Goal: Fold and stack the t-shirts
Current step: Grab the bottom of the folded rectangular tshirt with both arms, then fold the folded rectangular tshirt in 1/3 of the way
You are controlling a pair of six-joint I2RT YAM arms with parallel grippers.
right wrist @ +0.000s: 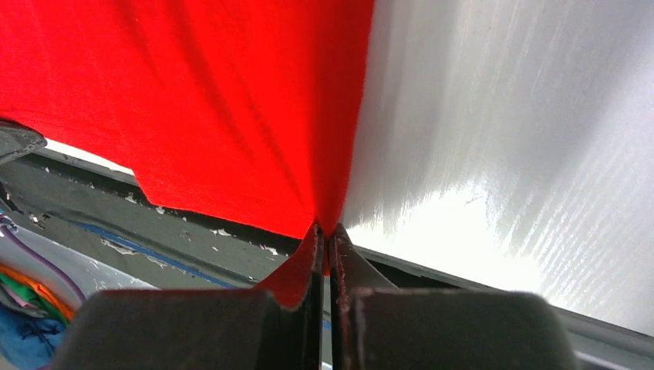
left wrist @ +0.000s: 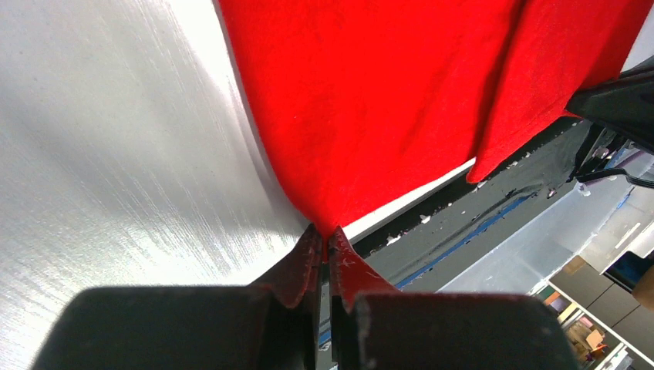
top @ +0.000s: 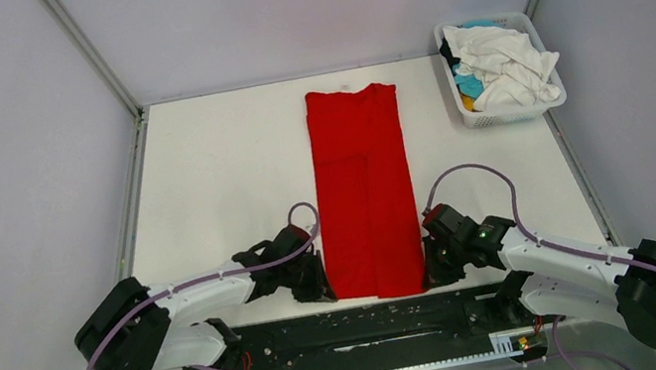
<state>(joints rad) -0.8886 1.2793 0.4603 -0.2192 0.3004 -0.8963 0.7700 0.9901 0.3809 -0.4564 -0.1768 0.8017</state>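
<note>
A bright red t-shirt lies folded into a long narrow strip down the middle of the white table, its hem at the near edge. My left gripper is shut on the strip's near left corner; in the left wrist view the red cloth runs down into the closed jaws of the gripper. My right gripper is shut on the near right corner, and in the right wrist view the red cloth is pinched between the tips of the gripper. Other t-shirts, white and turquoise, are piled in the basket.
A white lattice-sided basket stands at the table's back right corner, heaped with crumpled clothes. The black mounting rail for the arm bases runs along the near edge. Grey walls close in the back and both sides.
</note>
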